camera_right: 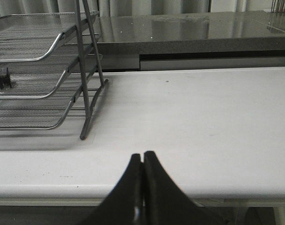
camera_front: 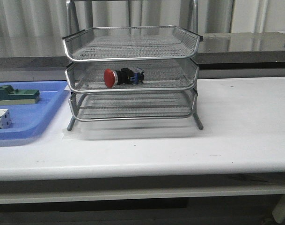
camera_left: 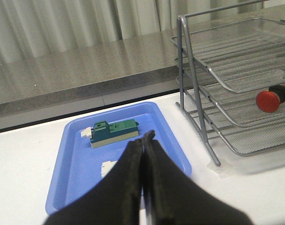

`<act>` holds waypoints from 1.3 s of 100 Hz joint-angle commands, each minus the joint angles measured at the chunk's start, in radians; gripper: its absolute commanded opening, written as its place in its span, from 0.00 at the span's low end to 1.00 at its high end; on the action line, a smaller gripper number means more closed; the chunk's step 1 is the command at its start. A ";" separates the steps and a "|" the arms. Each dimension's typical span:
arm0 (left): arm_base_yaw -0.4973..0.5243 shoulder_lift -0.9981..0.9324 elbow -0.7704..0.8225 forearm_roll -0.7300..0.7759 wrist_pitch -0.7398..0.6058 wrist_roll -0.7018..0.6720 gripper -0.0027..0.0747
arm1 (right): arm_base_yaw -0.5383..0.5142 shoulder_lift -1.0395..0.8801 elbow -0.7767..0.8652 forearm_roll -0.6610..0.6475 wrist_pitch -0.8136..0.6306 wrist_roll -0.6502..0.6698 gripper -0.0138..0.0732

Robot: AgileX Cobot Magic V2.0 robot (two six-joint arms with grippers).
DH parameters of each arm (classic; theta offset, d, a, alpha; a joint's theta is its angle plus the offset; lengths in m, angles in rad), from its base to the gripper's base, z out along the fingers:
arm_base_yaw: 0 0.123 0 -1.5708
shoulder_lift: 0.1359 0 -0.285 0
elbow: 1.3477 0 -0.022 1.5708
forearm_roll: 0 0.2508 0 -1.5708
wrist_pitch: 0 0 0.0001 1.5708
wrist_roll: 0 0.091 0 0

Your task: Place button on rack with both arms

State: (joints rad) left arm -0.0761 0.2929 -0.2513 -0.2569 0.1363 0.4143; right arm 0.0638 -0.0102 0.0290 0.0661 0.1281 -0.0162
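The button (camera_front: 122, 77), with its red cap to the left and its blue block to the right, lies on its side in the middle tier of the silver wire rack (camera_front: 131, 42). It also shows in the left wrist view (camera_left: 270, 100) inside the rack (camera_left: 236, 51). The rack's side shows in the right wrist view (camera_right: 48, 47). My left gripper (camera_left: 144, 139) is shut and empty above the blue tray, well away from the rack. My right gripper (camera_right: 142, 157) is shut and empty over the table's front edge, to the right of the rack. Neither arm shows in the front view.
A flat blue plastic tray (camera_front: 39, 117) lies left of the rack, holding a green block (camera_front: 15, 95) and a white cube (camera_front: 1, 118). In the left wrist view the tray (camera_left: 76, 159) holds the green block (camera_left: 114, 131). A grey counter (camera_front: 245, 44) runs behind the table.
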 commanded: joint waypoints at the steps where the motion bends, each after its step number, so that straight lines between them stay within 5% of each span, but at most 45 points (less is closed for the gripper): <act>1: 0.003 0.006 -0.008 0.108 -0.095 -0.137 0.01 | -0.009 -0.020 -0.020 -0.006 -0.088 -0.001 0.09; 16: 0.003 -0.003 0.038 0.279 -0.136 -0.348 0.01 | -0.009 -0.020 -0.020 -0.006 -0.088 -0.001 0.09; 93: 0.085 -0.290 0.300 0.318 -0.241 -0.414 0.01 | -0.009 -0.020 -0.020 -0.006 -0.087 -0.001 0.09; 130: 0.105 -0.329 0.304 0.318 -0.229 -0.426 0.01 | -0.009 -0.020 -0.020 -0.006 -0.087 -0.001 0.09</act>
State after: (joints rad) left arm 0.0259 -0.0035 -0.0033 0.0675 -0.0119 0.0000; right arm 0.0638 -0.0102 0.0290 0.0661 0.1281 -0.0162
